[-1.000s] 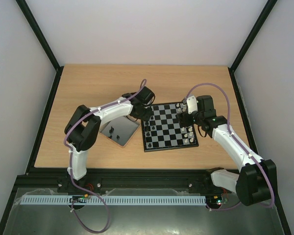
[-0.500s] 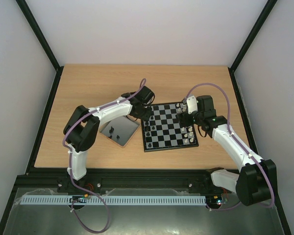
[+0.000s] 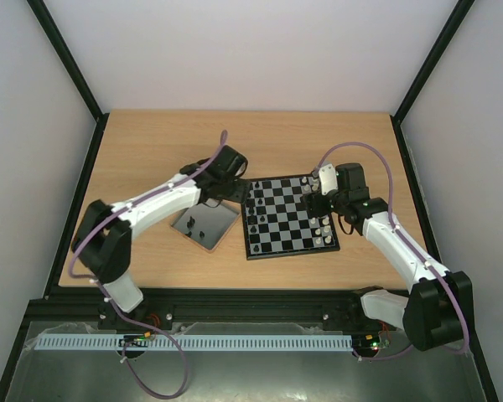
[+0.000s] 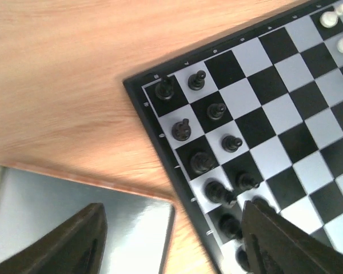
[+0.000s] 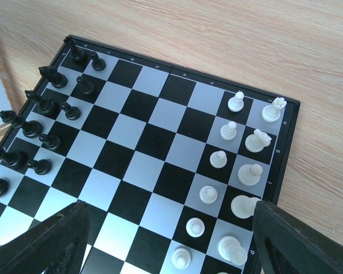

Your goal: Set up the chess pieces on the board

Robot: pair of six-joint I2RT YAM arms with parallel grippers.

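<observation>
The board lies right of the table's middle. Black chess pieces stand in two columns along its left side, also seen in the right wrist view. White chess pieces stand in two columns along its right side. My left gripper is open and holds nothing; it hangs over the gap between the tray corner and the board's left edge, its right finger above the black pieces. In the top view the left gripper sits just left of the board. My right gripper is open and holds nothing, above the board's right half.
A shiny grey square tray lies on the wooden table just left of the board, with two small dark shapes in it. Its corner nearly meets the board's border. Black frame posts and white walls ring the table.
My left gripper has opened and drawn back left from the board's black pieces toward the tray; the left arm's elbow swung left. The right arm has not moved.
</observation>
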